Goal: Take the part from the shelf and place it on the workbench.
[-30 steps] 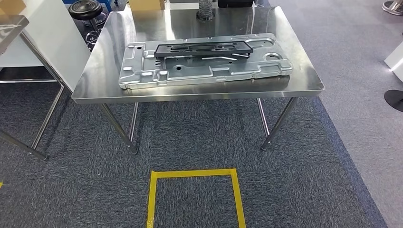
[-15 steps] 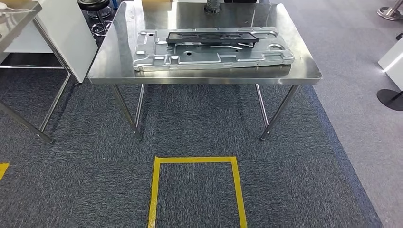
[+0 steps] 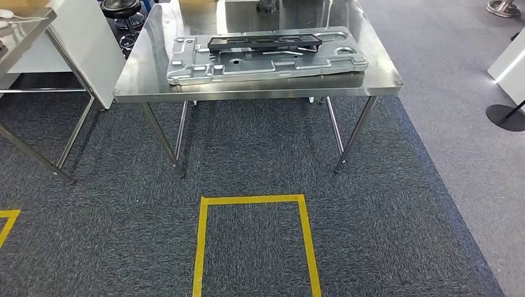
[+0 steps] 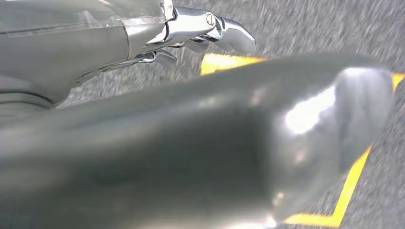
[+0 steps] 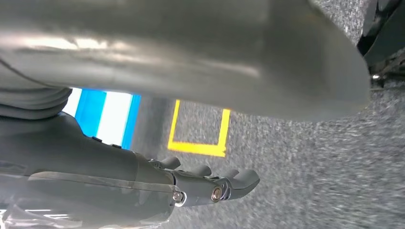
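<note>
Black, flat, slotted rectangular part (image 3: 264,43) lies atop silver stamped panel (image 3: 266,57) on workbench (image 3: 260,90); left hand (image 4: 200,36) and right hand (image 5: 205,183) empty, fingers loosely extended.

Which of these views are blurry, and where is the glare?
Head view: sharp; ceiling light glares off the steel workbench. Left wrist view: the thumb close to the lens is out of focus, and the carpet smeared. Right wrist view: the carpet is blurred.
</note>
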You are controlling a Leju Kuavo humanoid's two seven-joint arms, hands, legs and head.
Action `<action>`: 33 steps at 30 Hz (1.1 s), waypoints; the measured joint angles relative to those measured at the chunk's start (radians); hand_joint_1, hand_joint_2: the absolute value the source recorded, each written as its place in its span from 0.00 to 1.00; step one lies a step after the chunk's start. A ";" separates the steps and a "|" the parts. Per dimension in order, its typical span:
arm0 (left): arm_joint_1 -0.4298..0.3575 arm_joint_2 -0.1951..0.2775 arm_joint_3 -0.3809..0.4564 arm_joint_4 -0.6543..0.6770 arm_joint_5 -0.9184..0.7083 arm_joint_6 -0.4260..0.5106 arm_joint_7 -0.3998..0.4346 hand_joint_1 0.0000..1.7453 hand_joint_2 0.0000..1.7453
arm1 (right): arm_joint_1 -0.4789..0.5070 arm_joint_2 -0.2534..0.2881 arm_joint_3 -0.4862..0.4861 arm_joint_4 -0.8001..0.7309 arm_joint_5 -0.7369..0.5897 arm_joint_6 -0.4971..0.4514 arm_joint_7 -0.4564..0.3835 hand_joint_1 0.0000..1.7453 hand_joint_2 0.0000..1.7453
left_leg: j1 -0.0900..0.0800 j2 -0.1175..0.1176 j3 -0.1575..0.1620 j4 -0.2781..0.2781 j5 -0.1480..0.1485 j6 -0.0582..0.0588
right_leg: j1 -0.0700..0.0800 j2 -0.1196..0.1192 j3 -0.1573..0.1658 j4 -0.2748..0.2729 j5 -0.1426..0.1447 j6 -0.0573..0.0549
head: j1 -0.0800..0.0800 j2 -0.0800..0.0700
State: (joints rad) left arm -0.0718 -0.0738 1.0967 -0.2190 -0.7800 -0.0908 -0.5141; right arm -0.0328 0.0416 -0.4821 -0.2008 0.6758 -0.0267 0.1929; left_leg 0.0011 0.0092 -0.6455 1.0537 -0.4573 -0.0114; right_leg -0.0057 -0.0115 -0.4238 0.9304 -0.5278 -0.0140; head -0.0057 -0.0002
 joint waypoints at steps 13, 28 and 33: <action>0.001 -0.003 0.008 0.000 0.004 0.014 0.041 0.00 0.00 | 0.001 -0.001 -0.103 0.002 -0.061 0.003 -0.017 0.00 1.00 | 0.005 -0.001 0.128 -0.064 -0.038 0.032 | 0.006 0.003 -0.104 0.080 0.006 0.030 | 0.000 0.000; 0.002 -0.001 0.014 0.000 -0.003 0.035 0.090 0.00 0.50 | 0.003 -0.001 -0.156 0.001 -0.091 0.009 -0.058 0.00 0.75 | -0.011 -0.002 0.110 -0.040 -0.045 0.039 | 0.000 0.009 -0.118 0.068 0.045 0.041 | 0.007 0.000; 0.018 0.006 -0.062 -0.003 0.062 0.041 0.125 0.00 0.00 | 0.014 -0.002 -0.127 -0.006 -0.140 0.010 -0.074 0.00 0.00 | -0.010 -0.002 0.110 -0.040 -0.045 0.039 | 0.001 0.009 -0.118 0.068 0.045 0.041 | 0.007 0.000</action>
